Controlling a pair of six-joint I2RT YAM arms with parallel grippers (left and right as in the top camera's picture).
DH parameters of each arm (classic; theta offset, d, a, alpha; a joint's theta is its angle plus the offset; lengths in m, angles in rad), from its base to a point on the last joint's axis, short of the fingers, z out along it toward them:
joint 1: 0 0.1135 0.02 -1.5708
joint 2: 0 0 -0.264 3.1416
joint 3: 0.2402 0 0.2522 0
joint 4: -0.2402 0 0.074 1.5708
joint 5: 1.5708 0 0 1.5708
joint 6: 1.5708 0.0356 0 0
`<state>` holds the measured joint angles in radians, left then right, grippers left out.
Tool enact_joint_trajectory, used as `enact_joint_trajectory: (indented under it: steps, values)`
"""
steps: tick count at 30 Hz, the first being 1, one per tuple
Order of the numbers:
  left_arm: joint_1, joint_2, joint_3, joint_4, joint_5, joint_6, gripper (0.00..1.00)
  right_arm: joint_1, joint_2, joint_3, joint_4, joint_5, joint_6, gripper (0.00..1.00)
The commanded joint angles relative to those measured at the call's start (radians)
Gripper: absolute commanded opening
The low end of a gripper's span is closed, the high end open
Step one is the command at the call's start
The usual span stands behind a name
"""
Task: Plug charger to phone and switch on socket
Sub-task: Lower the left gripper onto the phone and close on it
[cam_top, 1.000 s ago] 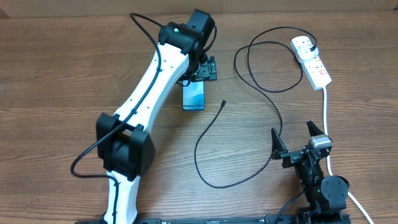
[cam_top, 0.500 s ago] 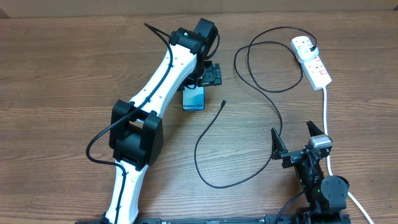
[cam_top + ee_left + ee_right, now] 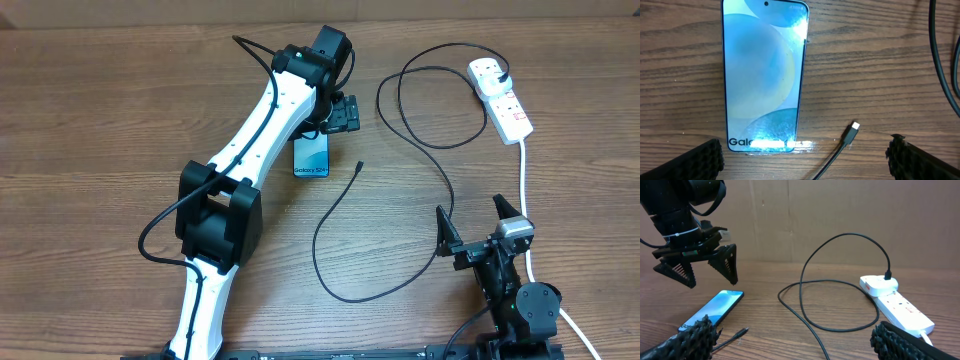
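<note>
left black two-finger gripper spread wide, empty, poised above slim blue-screened phone flat on the wooden table | thin black charger cable; its connector tip lies just beside the phone's lower corner (handy for plugging); white adapter already in white power strip | right gripper spread, idle | screen reads "Gal…"; rest glare

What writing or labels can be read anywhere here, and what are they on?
"Galaxy S24": on the lit screen of the phone, at its bottom edge, small in the overhead view.
"Gal": the same line in the left wrist view; glare washes out the rest.
Red markings on the power strip: too small to read.
Nothing else carries readable text.
</note>
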<state>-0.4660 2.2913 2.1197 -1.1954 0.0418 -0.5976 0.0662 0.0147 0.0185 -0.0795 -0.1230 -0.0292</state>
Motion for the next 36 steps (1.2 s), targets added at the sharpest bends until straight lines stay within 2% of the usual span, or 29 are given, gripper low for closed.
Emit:
enact_joint_trajectory:
  steps: [1,5,14,23,30,36]
  values:
    - [-0.006,0.01,0.021,-0.001,0.021,-0.012,1.0,0.005,-0.012,-0.01,0.003,0.006,-0.002,1.0]
    - [-0.008,0.011,0.014,0.0,0.036,-0.009,1.0,0.005,-0.012,-0.01,0.003,0.007,-0.002,1.0]
    - [-0.027,0.011,-0.038,-0.001,-0.103,-0.068,1.0,0.005,-0.012,-0.01,0.003,0.007,-0.002,1.0]
    - [-0.021,0.011,-0.061,0.039,-0.214,-0.066,1.0,0.005,-0.012,-0.01,0.003,0.006,-0.002,1.0]
    - [-0.014,0.011,-0.088,0.095,-0.206,-0.011,1.0,0.005,-0.012,-0.01,0.003,0.007,-0.002,1.0]
    - [-0.014,0.011,-0.088,0.112,-0.207,-0.008,1.0,0.005,-0.012,-0.01,0.003,0.006,-0.002,1.0]
